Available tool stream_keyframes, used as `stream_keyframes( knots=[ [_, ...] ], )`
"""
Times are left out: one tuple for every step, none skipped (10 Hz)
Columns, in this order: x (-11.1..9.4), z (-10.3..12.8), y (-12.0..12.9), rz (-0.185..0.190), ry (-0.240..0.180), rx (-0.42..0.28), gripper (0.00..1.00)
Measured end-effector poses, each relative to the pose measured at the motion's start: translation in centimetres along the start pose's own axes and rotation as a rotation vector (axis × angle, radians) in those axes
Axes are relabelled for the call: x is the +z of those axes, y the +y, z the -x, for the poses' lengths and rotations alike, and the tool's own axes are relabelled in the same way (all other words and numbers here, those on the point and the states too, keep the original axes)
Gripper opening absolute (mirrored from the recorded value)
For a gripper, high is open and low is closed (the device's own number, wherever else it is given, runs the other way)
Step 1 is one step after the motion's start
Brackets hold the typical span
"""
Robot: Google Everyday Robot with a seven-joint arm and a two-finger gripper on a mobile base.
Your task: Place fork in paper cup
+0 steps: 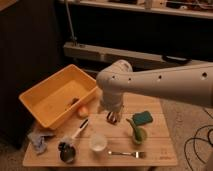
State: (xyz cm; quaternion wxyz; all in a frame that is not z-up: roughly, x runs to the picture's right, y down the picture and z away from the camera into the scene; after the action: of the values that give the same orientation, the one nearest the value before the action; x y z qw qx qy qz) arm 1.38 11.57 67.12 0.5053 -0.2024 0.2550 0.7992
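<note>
The slim silver fork [125, 153] lies flat near the front edge of the wooden table [160, 150], tines to the right. The small white paper cup [98, 143] stands upright just left of it, apart from it. My gripper [112, 113] hangs from the white arm [160, 85] over the middle of the table, behind the cup and well above the fork. It holds nothing that I can see.
A yellow bin [55, 100] sits at the back left. A small orange ball [83, 111], a black-and-white utensil [80, 129], a dark round object [66, 151] and a blue-grey cloth [39, 140] lie at left. A green cup-like item [137, 134] and a teal sponge [142, 118] are at right.
</note>
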Motion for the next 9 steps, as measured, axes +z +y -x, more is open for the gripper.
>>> stream_keyframes(
  knots=[
    [0.0,0.0,0.0,0.000,0.000,0.000,0.65],
    [0.0,0.1,-0.1,0.000,-0.001,0.002,0.65],
    [0.0,0.0,0.0,0.000,0.000,0.001,0.65],
    [0.0,0.0,-0.1,0.000,0.002,0.003,0.65],
    [0.2,0.0,-0.3,-0.002,0.012,0.013,0.65],
    [0.3,-0.1,-1.2,-0.004,0.018,0.025,0.65],
    [0.4,-0.1,-2.0,-0.006,0.023,0.036,0.65],
    [0.5,-0.2,-3.3,-0.006,0.032,0.051,0.65],
    [0.5,-0.3,-4.2,-0.005,0.042,0.058,0.65]
  ],
)
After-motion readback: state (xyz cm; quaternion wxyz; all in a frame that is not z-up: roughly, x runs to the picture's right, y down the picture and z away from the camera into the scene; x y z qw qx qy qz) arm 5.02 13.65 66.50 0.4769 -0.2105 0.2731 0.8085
